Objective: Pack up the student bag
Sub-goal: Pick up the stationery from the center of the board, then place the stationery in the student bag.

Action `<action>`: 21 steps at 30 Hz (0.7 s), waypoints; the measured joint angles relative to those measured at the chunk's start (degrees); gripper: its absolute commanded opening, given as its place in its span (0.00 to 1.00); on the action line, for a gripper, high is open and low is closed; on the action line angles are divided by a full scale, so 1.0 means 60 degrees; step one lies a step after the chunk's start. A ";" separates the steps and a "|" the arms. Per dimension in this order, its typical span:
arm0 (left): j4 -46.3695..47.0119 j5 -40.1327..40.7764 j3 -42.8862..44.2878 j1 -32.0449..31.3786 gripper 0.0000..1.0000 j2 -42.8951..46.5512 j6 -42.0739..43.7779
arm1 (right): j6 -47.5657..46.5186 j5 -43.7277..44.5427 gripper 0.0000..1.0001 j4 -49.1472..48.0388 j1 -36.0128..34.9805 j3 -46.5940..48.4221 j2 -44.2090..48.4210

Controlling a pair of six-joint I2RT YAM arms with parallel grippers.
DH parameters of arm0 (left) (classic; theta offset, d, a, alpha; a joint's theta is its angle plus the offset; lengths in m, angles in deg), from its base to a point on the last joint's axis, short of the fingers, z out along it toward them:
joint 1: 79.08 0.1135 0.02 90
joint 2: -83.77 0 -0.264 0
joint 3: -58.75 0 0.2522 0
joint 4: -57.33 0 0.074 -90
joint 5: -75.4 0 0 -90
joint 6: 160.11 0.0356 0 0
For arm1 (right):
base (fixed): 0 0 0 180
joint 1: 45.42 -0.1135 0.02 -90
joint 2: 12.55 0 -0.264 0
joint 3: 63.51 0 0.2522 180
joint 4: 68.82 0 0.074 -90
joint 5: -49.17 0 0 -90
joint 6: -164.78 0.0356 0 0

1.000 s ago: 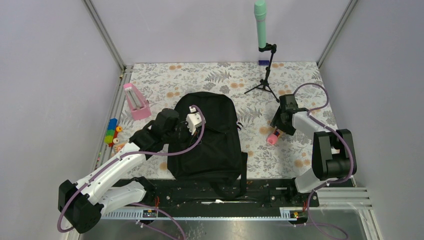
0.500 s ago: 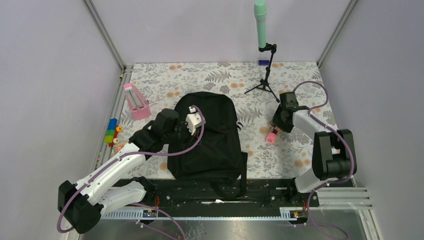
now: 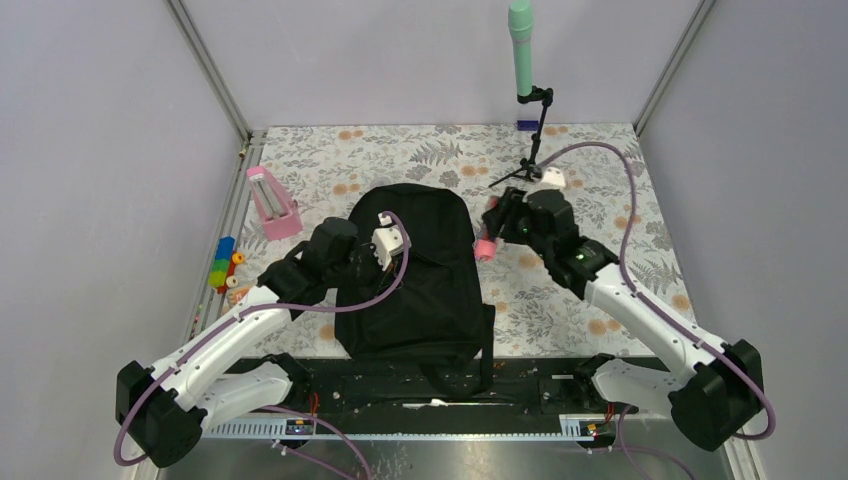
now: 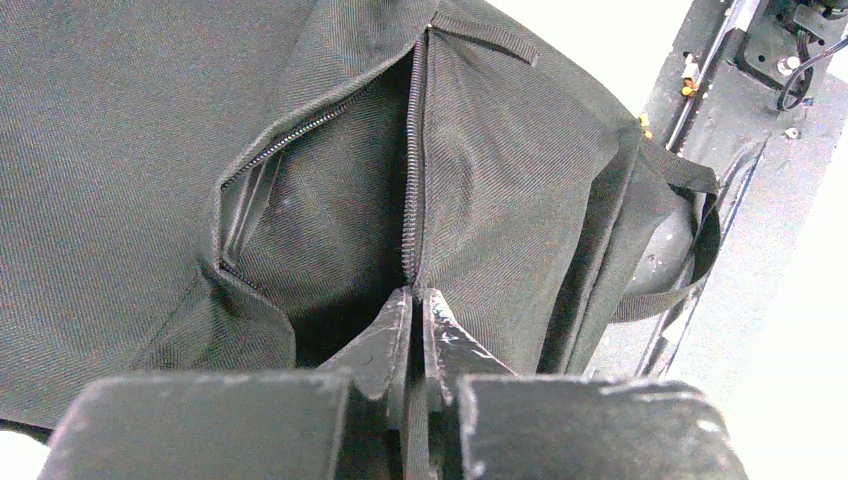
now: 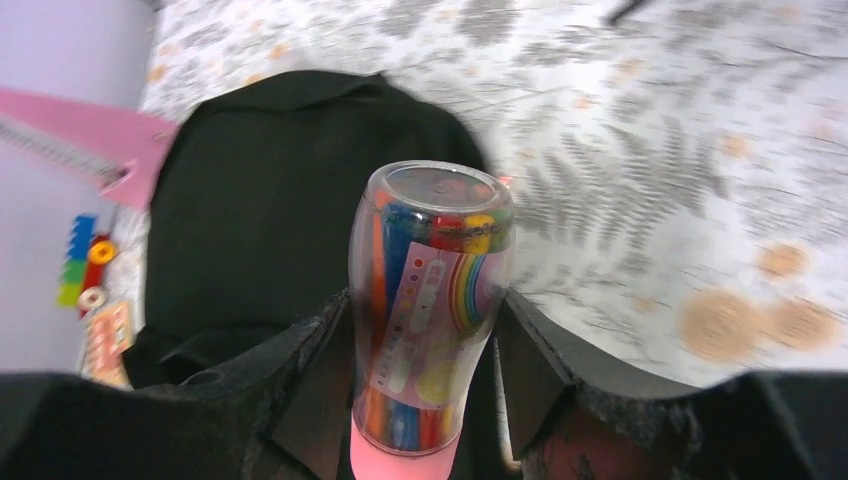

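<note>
At the far left edge of the floral table cover (image 3: 400,160), by the rail: a short row of coloured blocks (image 3: 222,265), with a pink wedge-shaped stand (image 3: 270,200) just behind, farther from the arm bases. Next, the left arm (image 3: 225,340), reaching in from the near-left corner over the left side of the student bag (image 3: 425,280). Bag lying flat mid-table, black, top end toward the far wall, bottom end and a strap loop touching the black base rail (image 3: 540,385) at the near edge. Left gripper (image 4: 412,300) down on the bag's fabric, fingers pressed together with only a sliver between, pinching the near end of a zip (image 4: 410,180) at the mouth of an unzipped pocket (image 4: 320,230). Pocket gaping to the left of the zip in the wrist view, dark lining inside, contents not discernible. To the right of the bag, the right arm (image 3: 640,315), stretched diagonally from the near-right corner. Right gripper (image 5: 428,345) clamped on a clear pen tube (image 5: 432,300), one finger on each side: pink end farthest from the wrist camera, coloured pens inside, rainbow sticker on the wall. Tube held just beside the bag's upper right edge, apart from the fabric, height above the cover hard to judge. Farther back, near the far wall: a small black tripod (image 3: 530,165) carrying an upright mint-green cylinder (image 3: 521,35), well apart from the bag.
</note>
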 measured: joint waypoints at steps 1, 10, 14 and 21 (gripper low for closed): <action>0.0000 0.0000 0.0000 0.0000 0.00 0.0000 0.0004 | -0.0015 0.0051 0.14 -0.0342 -0.0335 0.0000 -0.0109; -0.0007 0.0007 0.0000 0.0000 0.00 0.0000 0.0007 | -0.0637 0.0255 0.15 -0.3410 -0.2488 0.0160 -0.1781; -0.0004 0.0004 0.0000 0.0000 0.00 0.0000 0.0004 | -0.0860 0.0288 0.15 -0.4258 -0.2732 0.0350 -0.2164; -0.0007 0.0007 0.0000 0.0000 0.00 0.0000 0.0007 | -0.1443 -0.0390 0.15 -0.5187 -0.3093 0.0805 -0.2929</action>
